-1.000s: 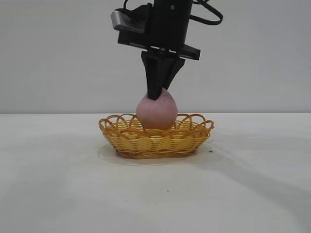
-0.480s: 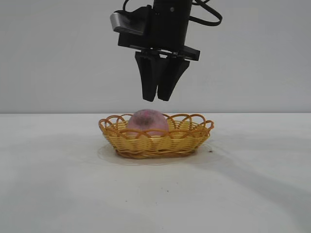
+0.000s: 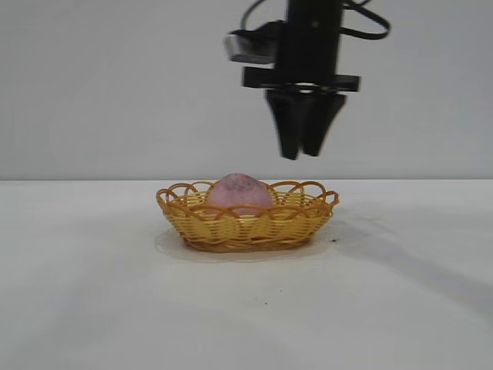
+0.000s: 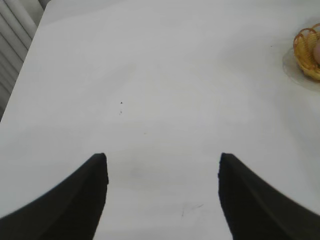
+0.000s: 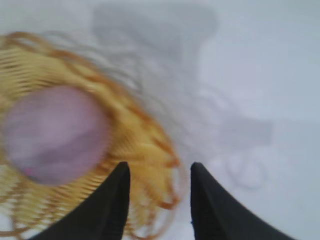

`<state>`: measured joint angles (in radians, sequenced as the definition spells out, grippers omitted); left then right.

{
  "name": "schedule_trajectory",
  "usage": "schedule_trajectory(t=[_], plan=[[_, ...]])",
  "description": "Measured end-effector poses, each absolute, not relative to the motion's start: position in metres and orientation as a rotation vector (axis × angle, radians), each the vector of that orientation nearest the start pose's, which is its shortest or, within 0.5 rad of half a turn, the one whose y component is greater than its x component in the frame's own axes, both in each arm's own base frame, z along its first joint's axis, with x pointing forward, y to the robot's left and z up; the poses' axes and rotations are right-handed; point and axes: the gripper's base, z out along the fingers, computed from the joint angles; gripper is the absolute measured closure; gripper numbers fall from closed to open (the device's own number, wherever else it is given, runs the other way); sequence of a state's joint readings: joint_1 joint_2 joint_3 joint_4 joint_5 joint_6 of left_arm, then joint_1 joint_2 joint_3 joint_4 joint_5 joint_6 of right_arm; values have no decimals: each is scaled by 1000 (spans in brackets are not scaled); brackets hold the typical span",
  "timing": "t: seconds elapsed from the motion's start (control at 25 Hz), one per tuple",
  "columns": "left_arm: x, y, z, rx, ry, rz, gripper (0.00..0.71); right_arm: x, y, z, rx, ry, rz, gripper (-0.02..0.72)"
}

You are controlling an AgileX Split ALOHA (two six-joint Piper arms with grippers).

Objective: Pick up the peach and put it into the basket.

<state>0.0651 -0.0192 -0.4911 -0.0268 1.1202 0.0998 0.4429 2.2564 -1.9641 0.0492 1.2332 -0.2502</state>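
Observation:
The pink-mauve peach (image 3: 239,193) lies inside the yellow-orange wicker basket (image 3: 231,228) at the table's middle; in the right wrist view the peach (image 5: 52,132) fills one side of the basket (image 5: 142,150). My right gripper (image 3: 301,154) hangs open and empty above the basket's right end, well clear of the rim. Its fingertips (image 5: 120,172) frame the basket's edge, and between them the right gripper (image 5: 159,166) holds nothing. My left gripper (image 4: 162,159) is open over bare table, far from the basket (image 4: 307,52), which shows only at that view's edge.
White table (image 3: 92,293) all round the basket, with a plain pale wall behind. A faint round mark rings the basket's base, and a tiny dark speck (image 3: 333,240) lies by its right end.
One second ago my right gripper was shut on the peach's top in the basket. It let go, the peach settled lower into the basket, and the gripper shifted right.

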Motion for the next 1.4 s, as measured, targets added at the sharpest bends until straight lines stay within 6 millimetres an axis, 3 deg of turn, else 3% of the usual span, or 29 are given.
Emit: schedule_trajectory(t=[0.4,0.64,0.8,1.08,1.2,1.4], plan=[[-9,-3,270,39,2094,67,247,462,91,197,-575,2953,59,476],[-9,-3,270,39,2094,67,247,468,41,204,-403,2966,41,476],[-9,-3,270,39,2094,67,247,463,32,229,-370,2916,28,476],[-9,-3,270,39,2094,67,247,439,32,298,-327,2777,37,476],[-9,-3,270,39,2094,67,247,415,30,330,-314,2724,37,476],[-9,-3,270,39,2094,67,247,363,27,360,-307,2696,34,476]])
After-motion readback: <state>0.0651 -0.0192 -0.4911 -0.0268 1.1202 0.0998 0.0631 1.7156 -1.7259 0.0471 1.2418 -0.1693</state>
